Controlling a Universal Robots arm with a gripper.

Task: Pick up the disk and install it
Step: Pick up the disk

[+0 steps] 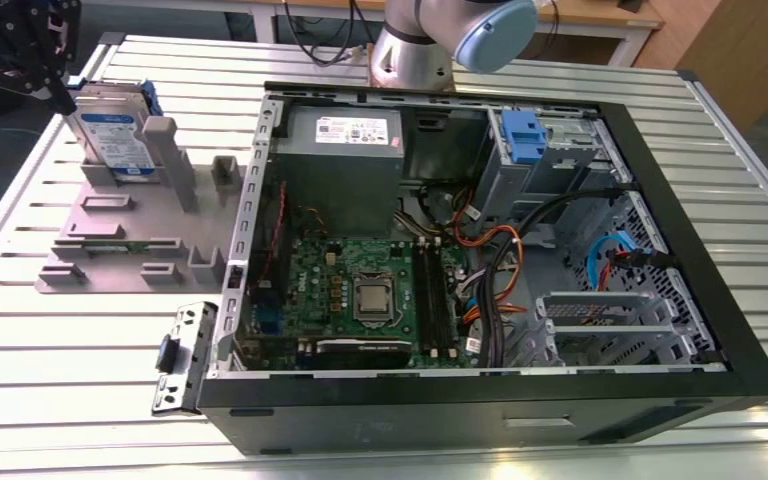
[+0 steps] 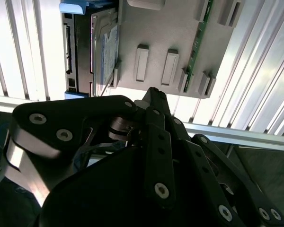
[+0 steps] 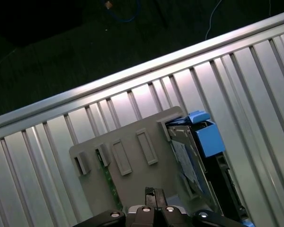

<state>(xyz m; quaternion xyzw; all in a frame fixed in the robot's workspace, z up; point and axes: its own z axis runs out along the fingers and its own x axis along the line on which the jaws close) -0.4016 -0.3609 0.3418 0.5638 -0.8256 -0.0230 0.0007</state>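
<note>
Gripper (image 2: 154, 93) hangs close to the grey stand (image 1: 117, 215), pinched together with nothing in it. On that stand the disk (image 1: 107, 140) sits up on its edge. It looks hard, a bit heavy and smooth, so grab its blue frame

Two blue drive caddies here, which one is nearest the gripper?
The disk standing on edge in the grey holder, right beside the gripper; the other caddy sits inside the computer case.
</note>
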